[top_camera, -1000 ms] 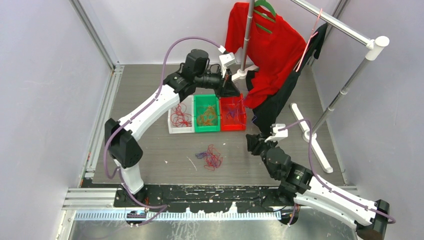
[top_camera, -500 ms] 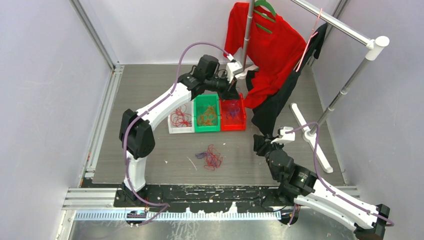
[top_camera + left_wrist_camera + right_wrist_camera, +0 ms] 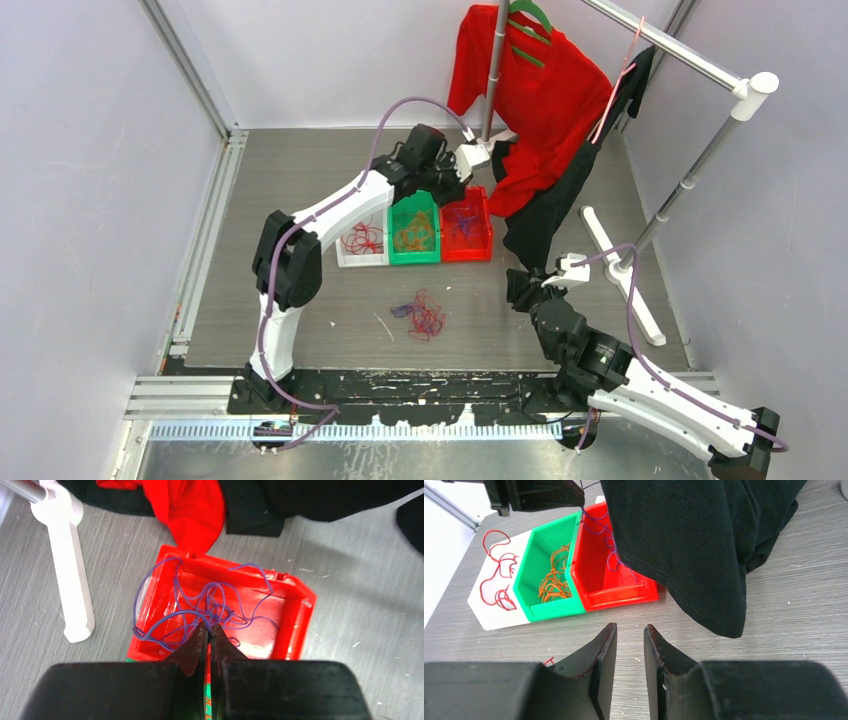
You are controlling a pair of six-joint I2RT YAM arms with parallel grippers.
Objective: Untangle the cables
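The left fingers (image 3: 204,632) pinch a thin purple cable (image 3: 212,602) above the red plastic bin (image 3: 300,615). Best to open them right over it, so the cable drops inside. The right fingers (image 3: 612,634) are apart, empty. More tangled cables (image 3: 425,315) lie on the table (image 3: 290,180).

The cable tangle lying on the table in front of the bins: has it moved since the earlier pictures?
No. The cable tangle lies at the same spot as before, a little nearer the arm bases than the green bin.

Red bin (image 3: 467,256), green bin (image 3: 414,258), red shirt (image 3: 540,100), clothes rack (image 3: 680,51)
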